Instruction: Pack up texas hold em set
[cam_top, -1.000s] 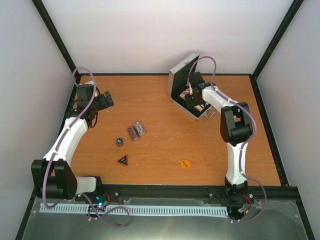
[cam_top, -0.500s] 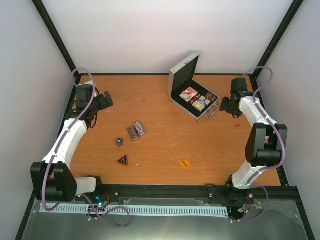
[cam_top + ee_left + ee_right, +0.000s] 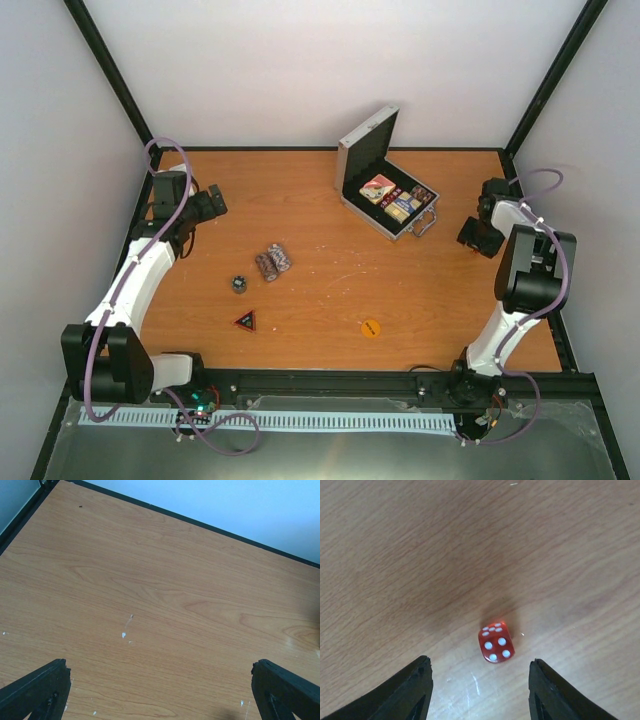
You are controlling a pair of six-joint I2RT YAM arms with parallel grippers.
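The silver case (image 3: pixel 385 185) stands open at the back, its lid up, with the card deck (image 3: pixel 377 188) and chips (image 3: pixel 408 203) inside. A tiny red die (image 3: pixel 496 642) lies on the table just ahead of my right gripper (image 3: pixel 480 680), which is open and hangs low over it. In the top view the right gripper (image 3: pixel 480 237) partly hides the die. Striped chip stacks (image 3: pixel 273 261), a small dark piece (image 3: pixel 239 285), the red-edged triangle (image 3: pixel 246 321) and the orange disc (image 3: pixel 371 328) lie on the table. My left gripper (image 3: pixel 205 203) is open and empty at the far left; it also shows in the left wrist view (image 3: pixel 160 695).
The black frame rail (image 3: pixel 530 230) runs close behind the right gripper along the table's right edge. The case's handle (image 3: pixel 428 222) points toward the right gripper. White walls enclose the table on three sides.
My right arm has left the case and swung right to the table's right edge, coming down over the red die. The left arm has not moved.
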